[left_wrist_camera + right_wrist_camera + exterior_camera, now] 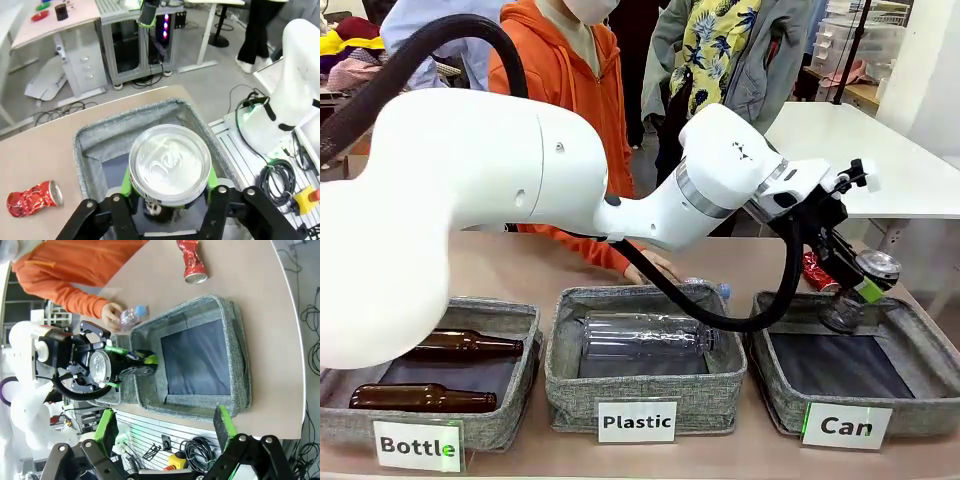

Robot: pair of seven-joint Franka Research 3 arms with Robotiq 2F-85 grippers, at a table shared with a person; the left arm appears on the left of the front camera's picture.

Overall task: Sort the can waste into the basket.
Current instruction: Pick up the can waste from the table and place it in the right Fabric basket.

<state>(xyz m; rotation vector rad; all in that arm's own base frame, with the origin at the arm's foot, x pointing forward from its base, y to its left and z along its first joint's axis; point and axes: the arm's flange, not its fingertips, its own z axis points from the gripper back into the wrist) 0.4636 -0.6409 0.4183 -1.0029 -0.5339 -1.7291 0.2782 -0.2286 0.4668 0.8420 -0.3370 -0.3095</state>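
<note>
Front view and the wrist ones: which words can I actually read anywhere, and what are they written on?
"Bottle": label on the left bin.
"Plastic": label on the middle bin.
"Can": label on the basket.
Print on the black can and the crushed red can: too small to read.
</note>
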